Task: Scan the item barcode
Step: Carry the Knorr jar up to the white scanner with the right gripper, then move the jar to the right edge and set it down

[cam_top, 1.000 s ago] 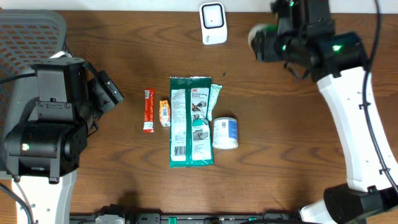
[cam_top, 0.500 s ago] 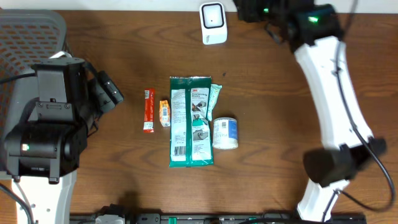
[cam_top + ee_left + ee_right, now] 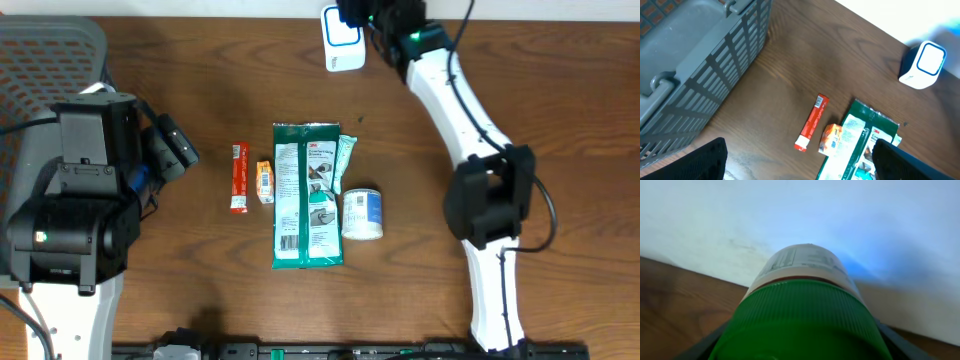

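R jaws partway closed, clamped on green-capped bottle (image 3: 802,275), held just right of scanner (image 3: 342,38). L jaws wide open, empty, well left of scanner. Wipes pack (image 3: 307,195) flat on table (image 3: 450,320), below scanner.

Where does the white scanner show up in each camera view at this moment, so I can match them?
Overhead: white scanner at top centre, by the table's far edge.
Left wrist: white scanner at upper right.
Right wrist: not in it; the green-capped bottle fills the view.
Shared landmark: red stick packet, in overhead and left wrist only.
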Tool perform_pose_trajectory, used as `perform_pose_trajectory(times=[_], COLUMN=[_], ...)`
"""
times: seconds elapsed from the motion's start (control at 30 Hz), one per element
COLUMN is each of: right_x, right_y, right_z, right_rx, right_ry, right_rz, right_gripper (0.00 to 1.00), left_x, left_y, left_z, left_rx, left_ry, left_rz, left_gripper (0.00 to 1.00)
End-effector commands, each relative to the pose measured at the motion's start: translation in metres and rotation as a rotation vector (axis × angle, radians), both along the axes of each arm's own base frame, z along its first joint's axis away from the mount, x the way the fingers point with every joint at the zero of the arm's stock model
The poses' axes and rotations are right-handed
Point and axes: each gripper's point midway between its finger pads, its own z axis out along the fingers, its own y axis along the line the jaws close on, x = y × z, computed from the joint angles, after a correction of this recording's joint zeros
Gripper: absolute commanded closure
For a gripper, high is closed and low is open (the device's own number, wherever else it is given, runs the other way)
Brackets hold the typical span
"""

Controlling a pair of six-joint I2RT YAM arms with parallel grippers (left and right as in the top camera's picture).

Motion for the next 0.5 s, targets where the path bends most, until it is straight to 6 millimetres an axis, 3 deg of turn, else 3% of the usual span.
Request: perform_pose_trajectory(times=[0.0, 0.2, 0.47], right_x=[0.007, 0.016, 0.024], right_y=[0.013, 0.032, 0.018], right_z=[-0.016, -0.027, -0.018], right_rx=[-0.065, -0.148, -0.150], right_ry=[-0.046, -0.153, -0.193], right_rz=[-0.063, -0.036, -0.109], right_gripper=[0.99, 0.99, 0.99], left_x=[0.000, 0.000, 0.000], left_y=[0.003, 0.003, 0.003], left_z=[0.004, 0.004, 0.004], left_rx=[0.015, 0.015, 0.015], left_ry=[-0.008, -0.009, -0.009], left_rz=[0.005, 0.005, 0.005], left_gripper=[0.10, 0.10, 0.10])
